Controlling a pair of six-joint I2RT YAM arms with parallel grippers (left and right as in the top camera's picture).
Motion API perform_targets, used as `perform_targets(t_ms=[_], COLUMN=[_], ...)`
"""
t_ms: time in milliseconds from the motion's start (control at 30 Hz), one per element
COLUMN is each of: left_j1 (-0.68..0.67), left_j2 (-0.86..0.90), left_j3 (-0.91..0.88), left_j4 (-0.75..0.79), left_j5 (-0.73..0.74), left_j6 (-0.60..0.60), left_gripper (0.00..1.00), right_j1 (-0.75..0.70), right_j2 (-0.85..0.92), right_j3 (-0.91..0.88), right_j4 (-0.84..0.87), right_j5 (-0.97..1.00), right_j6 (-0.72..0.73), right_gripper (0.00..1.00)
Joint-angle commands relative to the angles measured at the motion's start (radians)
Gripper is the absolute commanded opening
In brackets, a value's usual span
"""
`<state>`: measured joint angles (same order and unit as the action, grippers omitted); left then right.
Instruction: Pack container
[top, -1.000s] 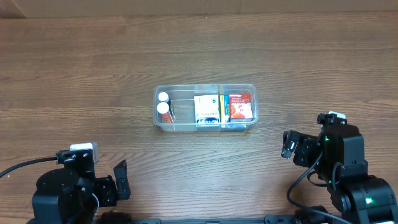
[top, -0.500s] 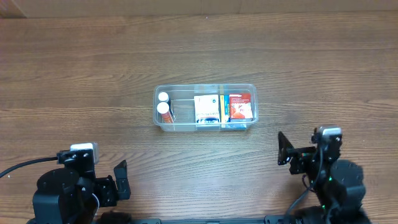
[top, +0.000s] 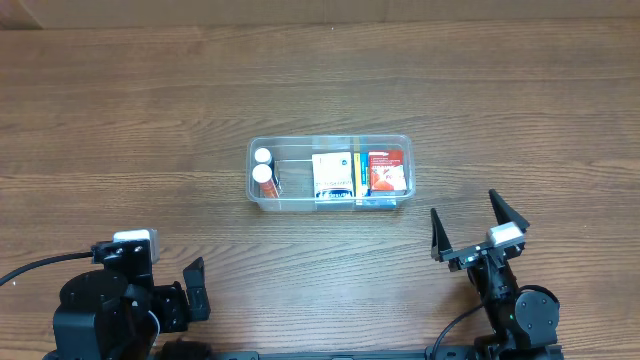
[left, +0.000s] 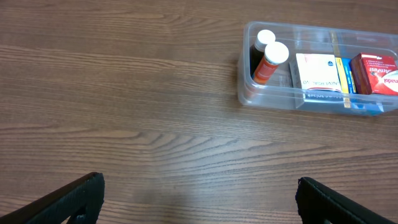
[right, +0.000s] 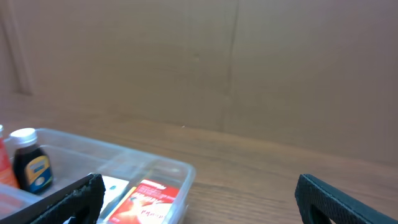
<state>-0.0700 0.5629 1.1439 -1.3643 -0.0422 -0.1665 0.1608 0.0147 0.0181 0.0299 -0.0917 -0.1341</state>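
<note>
The clear plastic container (top: 300, 196) sits at the table's middle. It holds two white-capped bottles (top: 264, 173) at its left end, a white box (top: 332, 175) in the middle and a red box (top: 386, 171) at its right end. It also shows in the left wrist view (left: 273, 101) and the right wrist view (right: 180, 171). My left gripper (top: 196, 290) is open and empty near the front left edge. My right gripper (top: 472, 228) is open and empty, in front of and to the right of the container.
The wooden table (top: 130, 120) spreads around the container. A brown cardboard wall (right: 236, 68) stands behind the table in the right wrist view.
My right arm has moved slightly toward the container and tilted up, its fingers now spread wide. The left arm and the container have not moved.
</note>
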Motion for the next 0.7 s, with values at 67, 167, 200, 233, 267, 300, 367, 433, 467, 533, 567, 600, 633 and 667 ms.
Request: perform_targets(t_ms=[67, 167, 200, 233, 267, 300, 367, 433, 467, 533, 567, 600, 633, 667], left_j1=[0.004, 0.004, 0.004, 0.004, 0.004, 0.004, 0.004, 0.004, 0.004, 0.004, 0.004, 0.004, 0.004, 0.004], left_j2=[-0.008, -0.008, -0.008, -0.008, -0.008, -0.008, -0.008, -0.008, -0.008, -0.009, -0.008, -0.008, -0.008, -0.008], left_j3=[-0.003, -0.003, -0.003, -0.003, -0.003, -0.003, -0.003, -0.003, -0.003, -0.003, -0.003, -0.003, -0.003, -0.003], left_j4=[0.003, 0.003, 0.003, 0.003, 0.003, 0.003, 0.003, 0.003, 0.003, 0.003, 0.003, 0.003, 0.003, 0.003], left_j5=[-0.013, -0.013, -0.013, -0.013, -0.013, -0.013, -0.013, -0.013, -0.013, -0.013, -0.013, -0.013, -0.013, -0.013], left_j6=[-0.021, -0.021, -0.021, -0.021, -0.021, -0.021, -0.021, -0.021, -0.021, -0.021, -0.021, -0.021, -0.021, -0.021], left_gripper=[1.0, 1.0, 1.0, 1.0, 1.0, 1.0, 1.0, 1.0, 1.0, 1.0, 1.0, 1.0, 1.0, 1.0], right_j1=[0.002, 0.002, 0.002, 0.002, 0.002, 0.002, 0.002, 0.002, 0.002, 0.002, 0.002, 0.002, 0.002, 0.002], right_j2=[-0.012, -0.012, -0.012, -0.012, -0.012, -0.012, -0.012, -0.012, -0.012, -0.012, -0.012, -0.012, -0.012, -0.012], right_j3=[-0.01, -0.01, -0.01, -0.01, -0.01, -0.01, -0.01, -0.01, -0.01, -0.01, -0.01, -0.01, -0.01, -0.01], right_j4=[-0.085, -0.113, -0.112, -0.112, -0.112, -0.112, -0.112, -0.112, -0.112, -0.112, -0.112, -0.112, -0.112, -0.112], right_j5=[0.124, 0.123, 0.121, 0.121, 0.121, 0.121, 0.121, 0.121, 0.121, 0.121, 0.121, 0.121, 0.121, 0.121], right_j6=[0.028, 0.052, 0.052, 0.052, 0.052, 0.052, 0.052, 0.052, 0.052, 0.052, 0.052, 0.052, 0.052, 0.052], right_gripper=[1.0, 1.0, 1.0, 1.0, 1.0, 1.0, 1.0, 1.0, 1.0, 1.0, 1.0, 1.0, 1.0, 1.0])
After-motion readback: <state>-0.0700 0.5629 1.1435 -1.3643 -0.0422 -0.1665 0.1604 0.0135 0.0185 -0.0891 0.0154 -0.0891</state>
